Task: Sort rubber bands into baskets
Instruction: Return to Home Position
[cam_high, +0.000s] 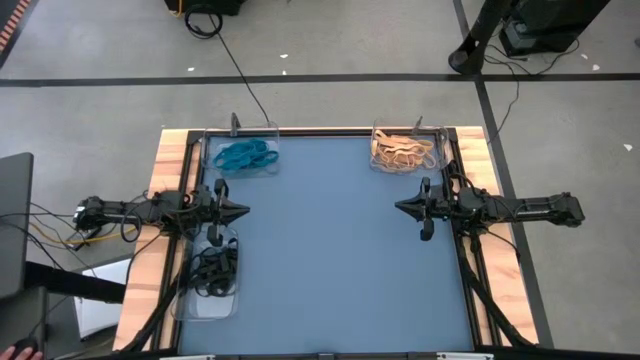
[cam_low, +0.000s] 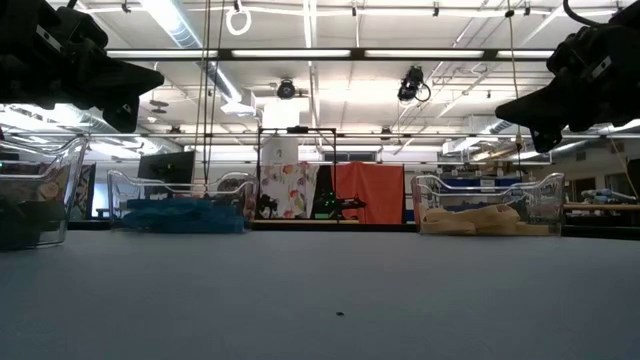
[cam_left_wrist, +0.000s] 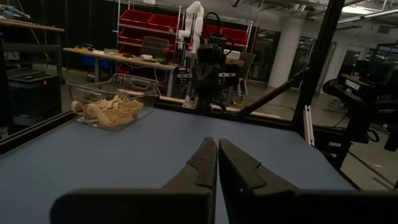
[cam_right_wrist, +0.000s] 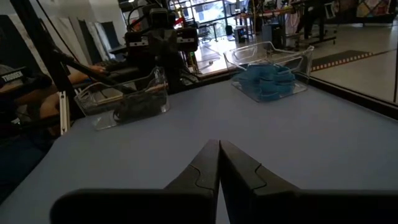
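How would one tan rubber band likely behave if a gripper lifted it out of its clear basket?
The tan rubber bands would probably be floppy: they lie in loose, curved loops. They overlap in a heap, so one lifted band may drag neighbours along. Their clear basket looks thin-walled and light, so it might slide on the smooth blue table.

The desk is bare across the centre and lower right. The upper-left basket, upper-right basket and lower-left basket crowd its edges. The left end effector and right end effector, fingers together, hang mid-left and mid-right above it.
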